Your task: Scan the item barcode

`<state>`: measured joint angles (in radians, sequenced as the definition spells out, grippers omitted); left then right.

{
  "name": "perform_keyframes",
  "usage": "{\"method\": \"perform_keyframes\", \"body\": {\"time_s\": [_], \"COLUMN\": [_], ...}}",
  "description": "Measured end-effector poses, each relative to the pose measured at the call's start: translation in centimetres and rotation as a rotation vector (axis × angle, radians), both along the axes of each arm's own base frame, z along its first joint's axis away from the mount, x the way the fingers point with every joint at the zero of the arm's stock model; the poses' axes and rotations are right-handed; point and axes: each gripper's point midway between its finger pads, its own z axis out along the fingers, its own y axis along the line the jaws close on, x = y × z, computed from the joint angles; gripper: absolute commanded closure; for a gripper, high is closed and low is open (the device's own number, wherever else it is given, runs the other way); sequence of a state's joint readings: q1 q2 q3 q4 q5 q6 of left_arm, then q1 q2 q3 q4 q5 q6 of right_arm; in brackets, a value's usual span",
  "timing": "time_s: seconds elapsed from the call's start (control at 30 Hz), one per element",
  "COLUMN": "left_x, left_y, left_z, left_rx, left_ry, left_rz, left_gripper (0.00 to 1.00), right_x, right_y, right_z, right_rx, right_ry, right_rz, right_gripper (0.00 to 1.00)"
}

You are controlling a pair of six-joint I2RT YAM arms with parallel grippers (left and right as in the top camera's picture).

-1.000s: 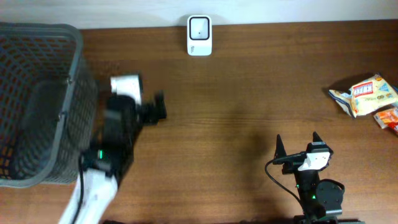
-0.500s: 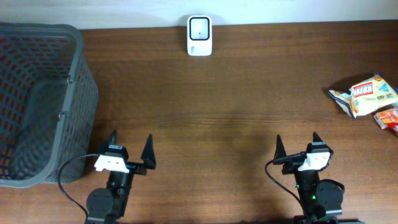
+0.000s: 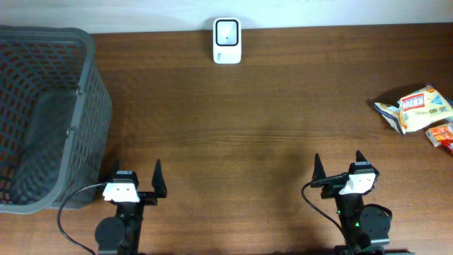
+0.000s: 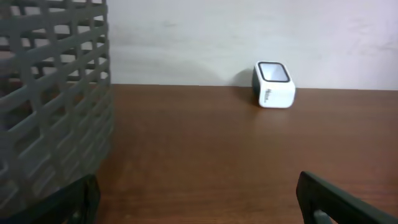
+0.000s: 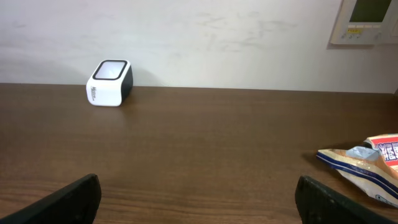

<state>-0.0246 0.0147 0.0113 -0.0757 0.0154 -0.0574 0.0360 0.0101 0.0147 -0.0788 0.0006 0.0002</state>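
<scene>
Snack packet (image 3: 416, 108) lies far from the left hand (image 3: 135, 171) and right hand (image 3: 338, 160), both well above the table, apparently level, fingers spread.

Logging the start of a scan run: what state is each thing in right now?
left gripper: open, holding nothing
right gripper: open, holding nothing
scanner: standing at the table's far edge, untouched
basket: upright at the left
snack packet: lying flat at the right, untouched
red packet: lying flat, partly out of frame

Left gripper (image 3: 136, 170) was drawn back from beside the basket (image 3: 90, 78) to the near edge of the table (image 3: 248, 120) (jaws spread wide), then shifted slightly leftward.
</scene>
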Motion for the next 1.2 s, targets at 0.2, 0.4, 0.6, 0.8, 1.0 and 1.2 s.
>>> {"method": "perform_keyframes", "body": {"time_s": [0.2, 0.4, 0.6, 0.8, 1.0, 1.2], "left_x": [0.0, 0.0, 0.0, 0.0, -0.1, -0.1], "left_y": [0.4, 0.4, 0.6, 0.5, 2.5, 2.8], "left_z": [-0.1, -0.1, -0.1, -0.1, 0.2, 0.2], "left_rx": [0.04, 0.078, 0.068, 0.157, 0.031, 0.002], "left_ry": [0.002, 0.001, 0.001, -0.001, -0.007, -0.009], "left_rz": [0.02, 0.017, 0.029, 0.019, 0.146, 0.165], "left_gripper": [0.01, 0.01, 0.01, 0.01, 0.01, 0.01], "right_x": [0.0, 0.0, 0.0, 0.0, 0.0, 0.0], "right_y": [0.0, 0.0, 0.0, 0.0, 0.0, 0.0], "right_z": [0.0, 0.0, 0.0, 0.0, 0.0, 0.0], "right_rx": [0.0, 0.0, -0.001, 0.0, 0.0, 0.0], "right_ry": [0.0, 0.0, 0.0, 0.0, 0.0, 0.0], "right_rz": [0.0, 0.0, 0.0, 0.0, 0.0, 0.0], "right_gripper": [0.02, 0.02, 0.02, 0.02, 0.02, 0.02]}}
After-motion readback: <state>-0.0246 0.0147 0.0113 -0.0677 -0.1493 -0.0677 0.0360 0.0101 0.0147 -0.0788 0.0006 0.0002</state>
